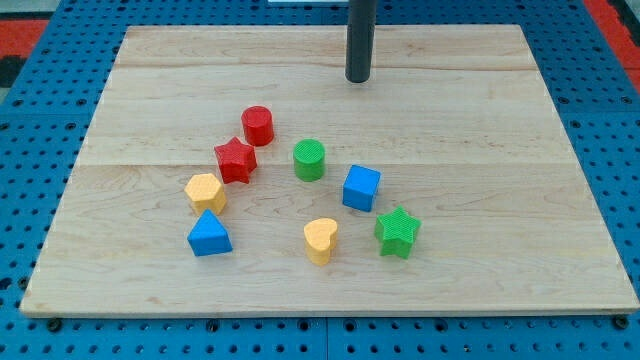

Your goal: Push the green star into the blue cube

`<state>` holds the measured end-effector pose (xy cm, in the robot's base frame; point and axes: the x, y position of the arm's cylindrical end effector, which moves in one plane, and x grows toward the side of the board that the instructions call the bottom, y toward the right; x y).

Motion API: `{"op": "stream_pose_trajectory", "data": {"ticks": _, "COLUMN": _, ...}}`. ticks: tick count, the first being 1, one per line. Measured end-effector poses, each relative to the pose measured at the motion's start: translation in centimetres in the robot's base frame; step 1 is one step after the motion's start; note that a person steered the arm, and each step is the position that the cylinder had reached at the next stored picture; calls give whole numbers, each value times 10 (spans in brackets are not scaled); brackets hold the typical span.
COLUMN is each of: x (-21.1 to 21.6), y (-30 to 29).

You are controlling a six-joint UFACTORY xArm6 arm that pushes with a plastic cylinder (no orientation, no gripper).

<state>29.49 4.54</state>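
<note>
The green star point(398, 232) lies on the wooden board point(520, 150) toward the view's lower right. The blue cube point(361, 188) sits just up and to the left of it, a small gap between them. My tip point(358, 79) is at the view's top centre, well behind both blocks and touching none.
A green cylinder point(309, 160) stands left of the blue cube. A yellow heart point(321, 241) lies left of the green star. A red cylinder point(258, 126), red star point(235, 160), yellow hexagon point(205, 192) and blue triangle point(209, 235) sit at the left. Blue pegboard surrounds the board.
</note>
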Motion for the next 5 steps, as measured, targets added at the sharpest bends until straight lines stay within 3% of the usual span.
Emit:
{"op": "stream_pose_trajectory", "data": {"ticks": 2, "x": -1, "y": 12}}
{"op": "stream_pose_trajectory", "data": {"ticks": 3, "x": 60, "y": 53}}
{"op": "stream_pose_trajectory", "data": {"ticks": 4, "x": 143, "y": 127}}
{"op": "stream_pose_trajectory", "data": {"ticks": 5, "x": 230, "y": 153}}
